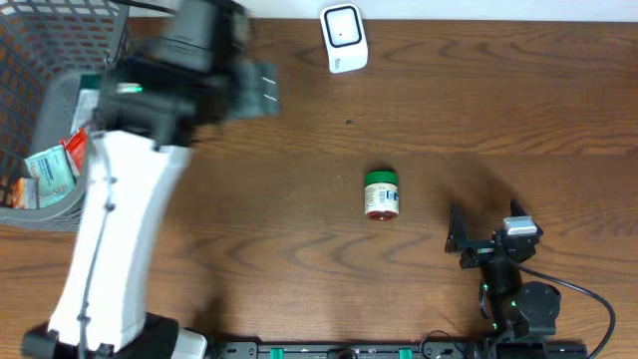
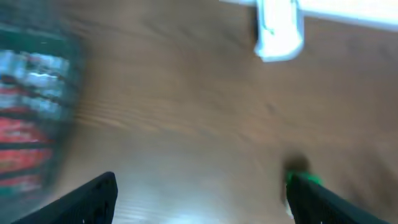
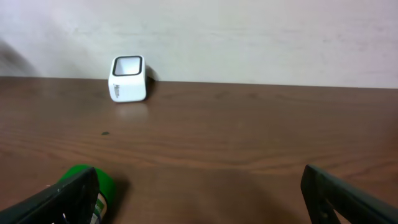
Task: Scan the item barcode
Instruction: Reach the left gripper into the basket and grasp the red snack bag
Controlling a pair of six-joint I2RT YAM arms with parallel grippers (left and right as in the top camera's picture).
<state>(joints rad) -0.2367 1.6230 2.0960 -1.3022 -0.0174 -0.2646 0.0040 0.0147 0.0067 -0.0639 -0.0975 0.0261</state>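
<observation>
the small jar (image 1: pixel 381 194) with the green lid lies on its side near the middle of the overhead frame, on the bare brown table (image 1: pixel 279 269), and nothing touches it. the white scanner (image 1: pixel 344 39) stands at the upper middle edge, well apart from the jar, with only open wood between them. the right gripper (image 1: pixel 457 239) is in the lower right of the frame, near the jar, to its right and a little lower. its jaws stand wide with nothing between them. in the right wrist view the green lid shows at the lower left, beside the finger on that side, and the scanner is far behind it in the upper left. the left gripper (image 1: pixel 254 88) is in the upper left, blurred, over the table just to the right of the grey mesh basket (image 1: pixel 25 60). its jaws are also wide and hold nothing. the basket holds several packets (image 1: pixel 48 172). the white left arm (image 1: pixel 120 229) covers part of the basket's right side and the table below it.
</observation>
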